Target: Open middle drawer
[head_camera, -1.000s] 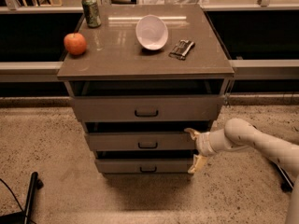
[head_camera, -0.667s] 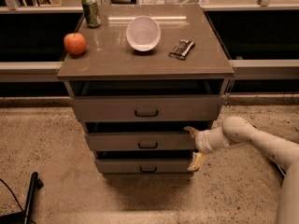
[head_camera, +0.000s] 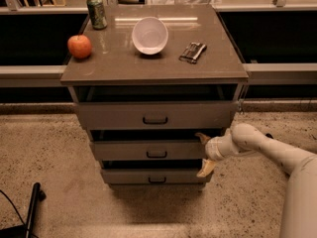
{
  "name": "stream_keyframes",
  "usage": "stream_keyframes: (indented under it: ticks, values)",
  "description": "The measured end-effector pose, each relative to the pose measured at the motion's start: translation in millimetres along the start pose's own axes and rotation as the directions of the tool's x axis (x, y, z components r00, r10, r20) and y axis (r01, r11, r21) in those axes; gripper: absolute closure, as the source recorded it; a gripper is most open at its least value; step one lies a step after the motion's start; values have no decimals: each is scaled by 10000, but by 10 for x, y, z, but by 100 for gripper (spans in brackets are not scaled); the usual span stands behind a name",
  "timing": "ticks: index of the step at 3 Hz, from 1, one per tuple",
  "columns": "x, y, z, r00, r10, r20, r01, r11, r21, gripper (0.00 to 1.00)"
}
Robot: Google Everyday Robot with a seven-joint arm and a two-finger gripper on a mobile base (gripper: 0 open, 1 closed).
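The taupe-grey cabinet [head_camera: 124, 68] has three drawers. The middle drawer [head_camera: 129, 150] has a flat low front with a small dark loop handle [head_camera: 156, 154] at its centre. It stands slightly out, with a dark gap above it. My gripper [head_camera: 204, 153] is at the right end of this drawer front, on a white arm [head_camera: 267, 150] that reaches in from the right. It is open. One fingertip [head_camera: 200, 137] is above the front's top edge and the other is below it, near the bottom drawer.
The taller top drawer [head_camera: 114, 115] and the narrow bottom drawer [head_camera: 129, 176] also sit slightly out. On the cabinet top are an apple [head_camera: 79, 46], a green can [head_camera: 96, 11], a white bowl [head_camera: 150, 35] and a dark snack bar [head_camera: 192, 52]. A dark pole [head_camera: 32, 207] lies on the speckled floor at lower left.
The white bowl has slid a little to the left on the cabinet top. The gripper and the drawers stay about where they were.
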State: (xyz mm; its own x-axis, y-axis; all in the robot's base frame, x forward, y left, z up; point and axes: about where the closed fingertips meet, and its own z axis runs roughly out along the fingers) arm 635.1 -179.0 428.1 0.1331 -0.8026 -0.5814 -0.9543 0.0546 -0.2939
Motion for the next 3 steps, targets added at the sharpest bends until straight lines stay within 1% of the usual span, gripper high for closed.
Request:
stream_keyframes:
  ticks: [1,2,3]
  values:
    - [29,-59,54,9998,-36,-219,37,10000,26,3]
    - [53,-82,106,9987,-77,-495,75,10000,-43,11]
    - [56,-74,132,9983,-93,-583,88,9999,-94,17]
